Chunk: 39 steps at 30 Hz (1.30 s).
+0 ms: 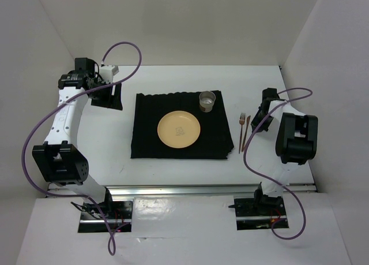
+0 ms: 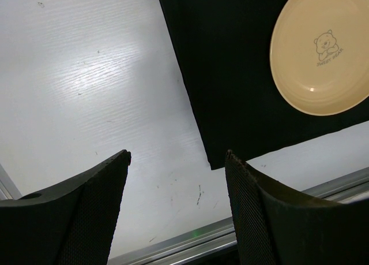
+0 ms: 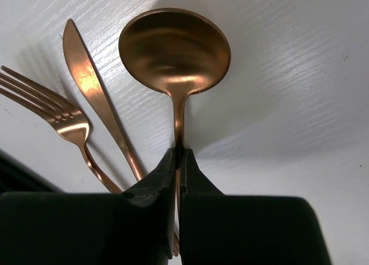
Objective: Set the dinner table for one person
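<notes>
The dinner table (image 1: pixel 173 80) is a white top carrying a black ribbed mat (image 1: pixel 181 125). On the mat lie a yellow plate (image 1: pixel 179 130) with a bear print and a glass cup (image 1: pixel 207 101). Right of the mat lie a copper fork (image 1: pixel 242 119) and knife (image 1: pixel 245 133). My right gripper (image 3: pixel 180 152) is shut on the neck of a copper spoon (image 3: pixel 174 51), low over the table beside the knife (image 3: pixel 95 97) and fork (image 3: pixel 55 112). My left gripper (image 2: pixel 177 155) hangs open and holds nothing, left of the mat (image 2: pixel 242 74), with the plate (image 2: pixel 320 51) at the upper right.
A silver metal rail (image 1: pixel 207 190) runs along the table's near edge, also showing under the left fingers (image 2: pixel 190 239). White walls close in the back and both sides. The right arm's black body (image 1: pixel 297 138) hangs right of the cutlery.
</notes>
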Motion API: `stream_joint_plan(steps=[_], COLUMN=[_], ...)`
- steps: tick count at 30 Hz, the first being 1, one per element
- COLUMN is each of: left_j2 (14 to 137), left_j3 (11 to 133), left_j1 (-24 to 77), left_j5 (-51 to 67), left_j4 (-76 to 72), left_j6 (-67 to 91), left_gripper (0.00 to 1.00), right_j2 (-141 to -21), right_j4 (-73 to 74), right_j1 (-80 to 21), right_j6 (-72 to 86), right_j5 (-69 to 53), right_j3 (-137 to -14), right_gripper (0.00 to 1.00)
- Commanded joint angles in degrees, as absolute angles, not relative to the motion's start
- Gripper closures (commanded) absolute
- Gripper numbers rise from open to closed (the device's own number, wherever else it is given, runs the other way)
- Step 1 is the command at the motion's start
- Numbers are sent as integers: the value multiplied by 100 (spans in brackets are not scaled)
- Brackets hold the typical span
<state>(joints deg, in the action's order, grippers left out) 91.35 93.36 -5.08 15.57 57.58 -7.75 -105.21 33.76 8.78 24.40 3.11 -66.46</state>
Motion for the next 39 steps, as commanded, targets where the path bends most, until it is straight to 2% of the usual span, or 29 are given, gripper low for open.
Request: stream_joint_plan(steps=[1,4,11,14,17,22,39], left_j2=[9000,9000,9000,9000,8938,8938,8886], left_j3=[9501,9501,9553,9554,9501,9501,9396], left_j1=[-536,-536,-536,-536,-536,-536,-536], left_j5=[1723,1670,1608,1556,1494,1441,1389], left_j4=[5827,5827,5827,5827,5827,5827,5827], left_j6=[-896,-896,-896,-896,-896,-896,-896], left_gripper=[26,26,26,26,24,24,24], right_j2=[-10512,-10215,-9976,-9792,-9607,-9764,-10977], right_j4=[3542,3725,4639,4825,4756,4536,4008], right_j1=[844,713,-570,-1194,-1818,-2617,-2690], right_j6=[2487,2487,2198,2276,2434,2944,2716], right_j5=[764,1097,2469,2374,1909,1187,1072], right_j3=[-6477,-6740,-8032,-8095,-7640,-7339,-7901], right_gripper=[100,100,100,100,100,100,100])
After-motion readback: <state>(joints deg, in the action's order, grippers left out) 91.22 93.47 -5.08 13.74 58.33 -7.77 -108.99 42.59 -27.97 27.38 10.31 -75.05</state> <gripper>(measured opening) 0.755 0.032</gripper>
